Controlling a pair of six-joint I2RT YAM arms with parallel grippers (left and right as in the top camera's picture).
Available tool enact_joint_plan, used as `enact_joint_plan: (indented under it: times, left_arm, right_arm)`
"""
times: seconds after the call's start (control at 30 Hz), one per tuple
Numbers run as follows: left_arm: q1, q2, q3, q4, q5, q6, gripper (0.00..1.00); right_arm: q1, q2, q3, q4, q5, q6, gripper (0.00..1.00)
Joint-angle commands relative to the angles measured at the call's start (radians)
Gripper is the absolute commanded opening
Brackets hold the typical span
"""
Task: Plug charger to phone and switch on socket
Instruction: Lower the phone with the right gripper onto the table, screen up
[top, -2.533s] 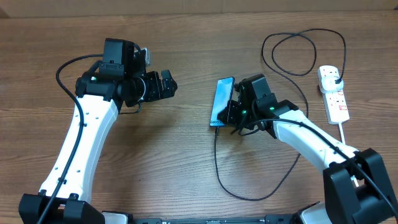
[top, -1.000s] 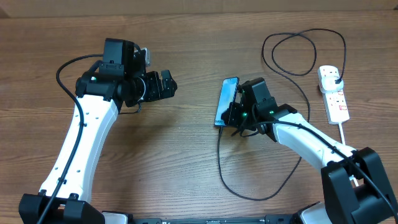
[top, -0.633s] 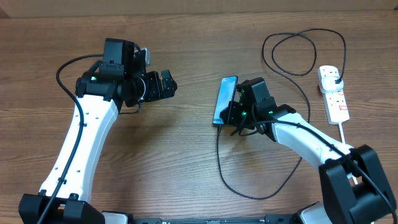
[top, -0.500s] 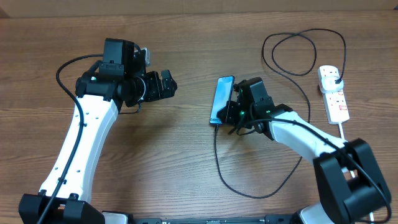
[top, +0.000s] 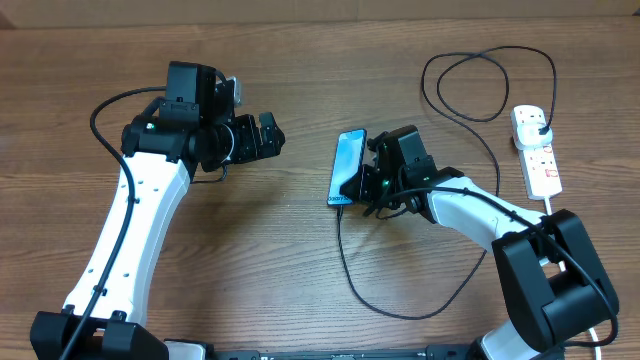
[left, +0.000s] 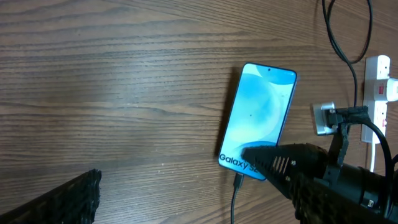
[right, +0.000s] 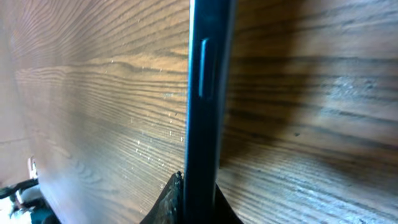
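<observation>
The phone (top: 347, 167) is held tilted up on one long side, its blue screen (left: 258, 115) facing left. My right gripper (top: 366, 183) is shut on its lower right edge. In the right wrist view the phone (right: 203, 93) shows edge-on with a fingertip (right: 171, 200) on each side. The charger (top: 352, 275) has its tip (left: 238, 182) in the phone's bottom end. Its black cable loops across the table to a plug (top: 540, 125) in the white socket (top: 540, 160). My left gripper (top: 266, 136) hangs open left of the phone, holding nothing.
The socket's thick white cord (top: 553, 212) runs toward the right arm's base. The charger cable forms a big loop (top: 488, 85) at the back right and another (top: 405, 315) near the front edge. The brown wooden table (top: 270, 250) lies under everything.
The right gripper has carried the phone a little to the left and turned it slightly, with the cable trailing along. The left arm has not moved.
</observation>
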Motion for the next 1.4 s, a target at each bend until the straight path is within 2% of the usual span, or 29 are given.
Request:
enact_joint_plan:
  times: [0.0,0.5,0.67,0.93,1.03,1.27,1.37]
  left_arm:
    - [0.005,-0.008,0.008,0.001,-0.01,0.015,0.99]
    - [0.005,-0.008,0.008,0.001,-0.01,0.015,0.99]
    - [0.005,-0.008,0.008,0.001,-0.01,0.015,0.99]
    - [0.005,-0.008,0.008,0.001,-0.01,0.015,1.0]
    - [0.005,-0.008,0.008,0.001,-0.01,0.015,1.0]
    - [0.005,-0.008,0.008,0.001,-0.01,0.015,1.0]
    - [0.005,-0.008,0.008,0.001,-0.01,0.015,1.0]
  right_arm:
    - [0.005,0.0,0.002,0.009,-0.031,-0.012,0.08]
    - [0.006,0.0,0.002,-0.015,-0.019,-0.011,0.09]
    - [0.006,0.0,0.002,-0.013,-0.019,-0.011,0.17]
    - [0.006,0.0,0.002,-0.014,-0.011,-0.011,0.18]
    - [0.006,0.0,0.002,-0.014,-0.002,-0.01,0.23]
    - [0.005,0.0,0.002,-0.017,0.031,-0.008,0.25]
    - [0.005,0.0,0.002,-0.018,0.035,-0.008,0.33]
